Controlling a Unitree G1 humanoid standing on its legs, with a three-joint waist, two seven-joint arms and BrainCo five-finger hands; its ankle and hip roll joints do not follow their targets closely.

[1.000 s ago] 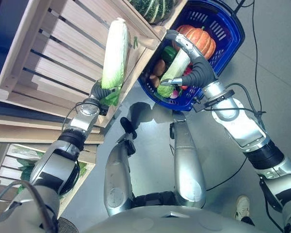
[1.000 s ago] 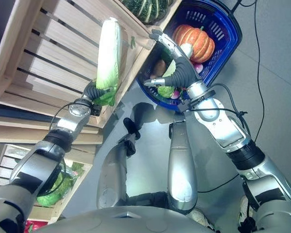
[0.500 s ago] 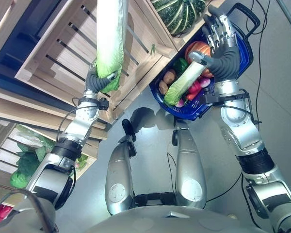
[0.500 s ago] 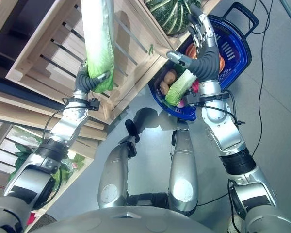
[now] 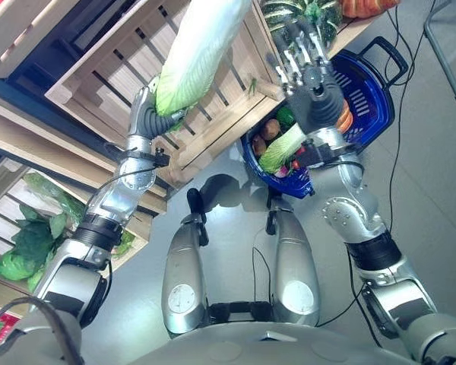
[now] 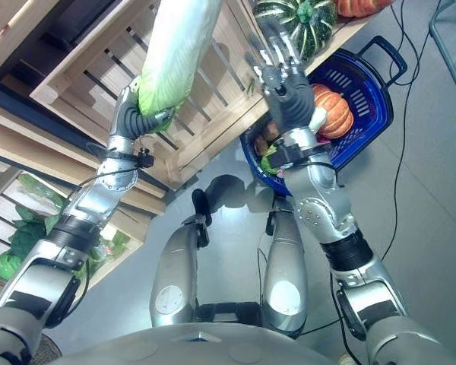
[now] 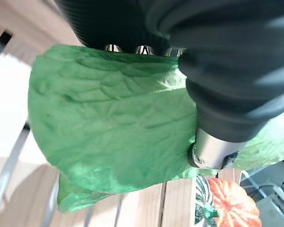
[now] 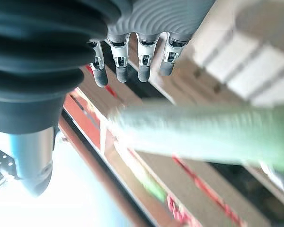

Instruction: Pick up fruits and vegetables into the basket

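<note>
Since a second ago my right hand (image 5: pixel 313 72) has left the basket (image 5: pixel 368 91) and come up with fingers straight and spread, holding nothing; the cabbage it carried (image 5: pixel 281 148) now lies in the basket below that hand, so I judge that item delivered. My left hand (image 5: pixel 153 114) has swung its own long cabbage (image 5: pixel 201 46) from upright to leaning toward the right hand, fingers curled round its leafy base.

Left eye view: beyond the right hand sits a striped green squash (image 5: pixel 300 17) on the wooden crate shelf (image 5: pixel 228 84). The crate's edge stands between the held cabbage and the basket, and I judge it the obstacle to clear.

Right eye view: an orange pumpkin (image 6: pixel 336 112) already fills part of the basket just beside the right hand, leaving open room at the handle end.

Left wrist view: green leaf (image 7: pixel 113 127) is pressed under the hand's fingers (image 7: pixel 213 146), with another pumpkin (image 7: pixel 236 208) past it.

Right wrist view: straight fingers (image 8: pixel 132 66) are apart from a pale green cabbage stalk (image 8: pixel 203 135) crossing beyond them.
</note>
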